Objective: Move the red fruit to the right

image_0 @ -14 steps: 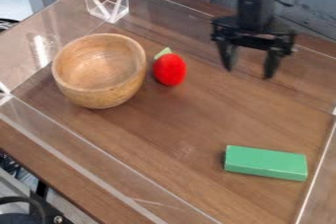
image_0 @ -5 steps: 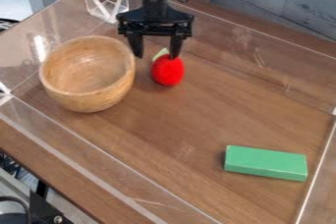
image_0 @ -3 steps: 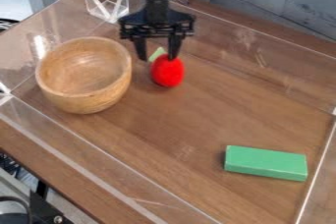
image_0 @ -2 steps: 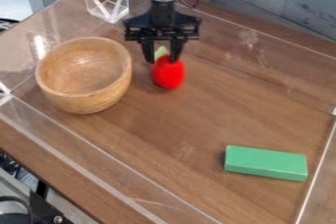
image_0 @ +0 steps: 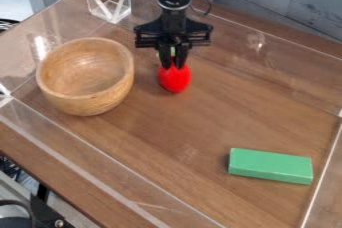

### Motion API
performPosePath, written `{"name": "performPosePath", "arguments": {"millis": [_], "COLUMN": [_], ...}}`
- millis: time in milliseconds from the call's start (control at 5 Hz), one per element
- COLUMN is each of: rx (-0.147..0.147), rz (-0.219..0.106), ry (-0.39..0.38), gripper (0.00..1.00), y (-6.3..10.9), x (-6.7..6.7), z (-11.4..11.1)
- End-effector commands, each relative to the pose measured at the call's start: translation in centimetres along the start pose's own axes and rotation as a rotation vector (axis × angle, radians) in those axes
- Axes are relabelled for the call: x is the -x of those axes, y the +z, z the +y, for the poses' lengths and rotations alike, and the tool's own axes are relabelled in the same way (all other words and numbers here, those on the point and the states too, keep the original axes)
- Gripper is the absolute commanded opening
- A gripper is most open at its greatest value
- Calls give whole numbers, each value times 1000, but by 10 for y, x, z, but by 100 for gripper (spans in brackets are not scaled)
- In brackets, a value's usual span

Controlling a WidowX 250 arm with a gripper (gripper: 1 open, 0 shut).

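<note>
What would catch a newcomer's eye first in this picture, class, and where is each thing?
The black claw comes straight down at the centre top, shut on the red fruit. Left of it sits a wooden bowl, clearly apart from the fruit. A flat green block lies alone at the lower right of the table.

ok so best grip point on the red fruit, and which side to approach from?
Probably from straight above, pinching the rounded upper body. The red fruit is small and roundish, sits free on the tray floor beside the wooden bowl, so a side approach has little to catch. The gripper points down over it, jaws shut around its top, likely by the green cap.
</note>
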State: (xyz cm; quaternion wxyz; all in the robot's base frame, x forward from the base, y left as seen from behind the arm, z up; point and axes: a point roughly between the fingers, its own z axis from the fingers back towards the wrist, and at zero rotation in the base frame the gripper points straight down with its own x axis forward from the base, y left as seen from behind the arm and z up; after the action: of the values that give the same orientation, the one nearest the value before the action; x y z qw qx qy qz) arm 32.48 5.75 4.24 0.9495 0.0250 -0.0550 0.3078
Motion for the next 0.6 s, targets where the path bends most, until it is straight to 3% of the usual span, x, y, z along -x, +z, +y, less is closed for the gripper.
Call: {"name": "performPosePath", "arguments": {"millis": [0,200,400], "rx": [4,0,0], "rz": [-14,-3,1], "ry": [-43,-67,-85], "gripper": [100,100,0], "y": [1,-4,-7], "x": [-3,-4,-2], "z": [-9,-14,-10]}}
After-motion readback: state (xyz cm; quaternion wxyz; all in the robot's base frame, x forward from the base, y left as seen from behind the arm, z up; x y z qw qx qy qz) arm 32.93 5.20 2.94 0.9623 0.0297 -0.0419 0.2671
